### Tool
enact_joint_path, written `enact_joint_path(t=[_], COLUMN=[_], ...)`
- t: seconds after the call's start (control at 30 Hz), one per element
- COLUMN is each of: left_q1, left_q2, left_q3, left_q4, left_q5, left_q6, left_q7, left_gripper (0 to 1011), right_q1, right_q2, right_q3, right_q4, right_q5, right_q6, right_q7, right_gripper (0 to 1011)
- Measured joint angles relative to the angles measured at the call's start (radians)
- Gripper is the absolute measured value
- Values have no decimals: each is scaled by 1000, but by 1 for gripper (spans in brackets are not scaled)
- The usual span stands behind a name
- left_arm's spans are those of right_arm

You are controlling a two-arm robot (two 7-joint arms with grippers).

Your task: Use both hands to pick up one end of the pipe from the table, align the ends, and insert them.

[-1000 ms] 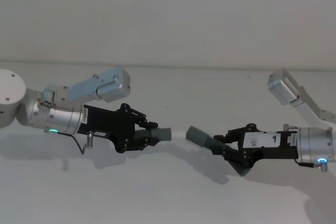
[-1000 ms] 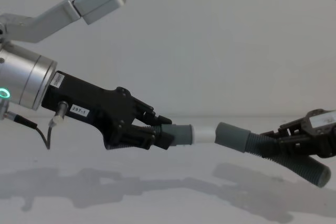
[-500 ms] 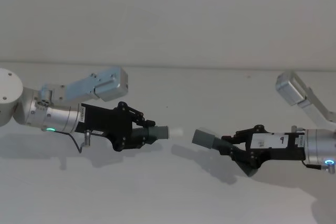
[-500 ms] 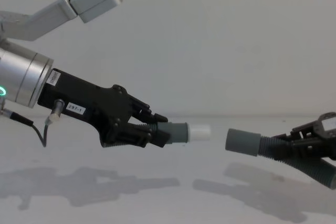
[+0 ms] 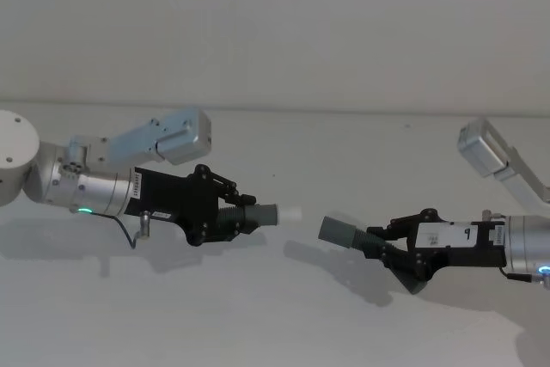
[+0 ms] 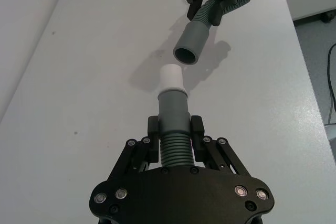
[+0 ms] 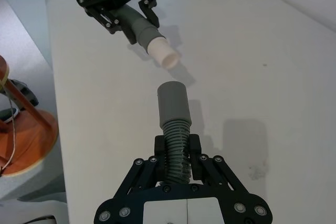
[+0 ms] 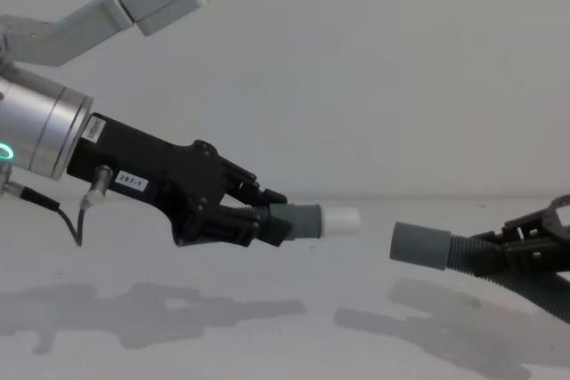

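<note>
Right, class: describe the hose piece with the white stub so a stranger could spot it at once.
Start above the white table at the left gripper. It is shut on a ribbed grey hose piece. Unlike the right gripper's piece, whose cuff ends open, this one ends in a white stub.

Dark grey ribbed pipe [image 8: 254,220]; white stub [image 8: 342,218]

A bare robot test bench in a lab or workshop: a plain matte white table [image 5: 258,315] set against a blank pale wall [image 5: 275,23]. Past the table's edge, the right wrist view catches a grey floor and a round orange-brown stand base [image 7: 23,145] with loose cables
</note>
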Motion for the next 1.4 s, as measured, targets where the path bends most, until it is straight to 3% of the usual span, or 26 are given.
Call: enact_joint_path(t=[1.4], left_q1=[19], left_q2=[23], left_q3=[-12], left_q4=[-52], left_q5=[-20], left_q6=[4], left_q7=[10], left_gripper=[345], right_q1=[8], right_q2=[15], right_q3=[-30], right_q4=[-50], right_q5=[24], right_q6=[-18], right_q7=[-12], right_gripper=[264])
